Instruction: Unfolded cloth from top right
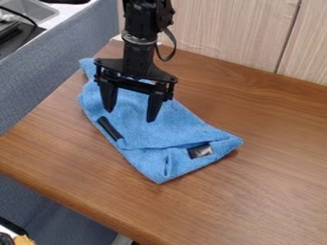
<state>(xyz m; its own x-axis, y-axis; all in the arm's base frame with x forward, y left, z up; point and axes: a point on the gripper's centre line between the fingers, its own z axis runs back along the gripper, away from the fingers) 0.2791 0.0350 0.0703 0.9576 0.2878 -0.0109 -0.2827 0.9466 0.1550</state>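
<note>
Tabletop (275, 162) spreads right of the cloth (163, 136) beneath the empty, wide-open end effector (130, 116).

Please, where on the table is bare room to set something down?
Bare table lies between the cloth and the pale panels, picture right, also between cloth and the near edge. Crowded: upper left, pincer above cloth.

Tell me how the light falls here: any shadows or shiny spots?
Camera view: the light looks soft, with a faint shadow along the lower right edge of the blue cloth; the wooden table has a gentle, pale sheen toward the right; the dark tag on the cloth shows a paler patch, perhaps glare.
</note>
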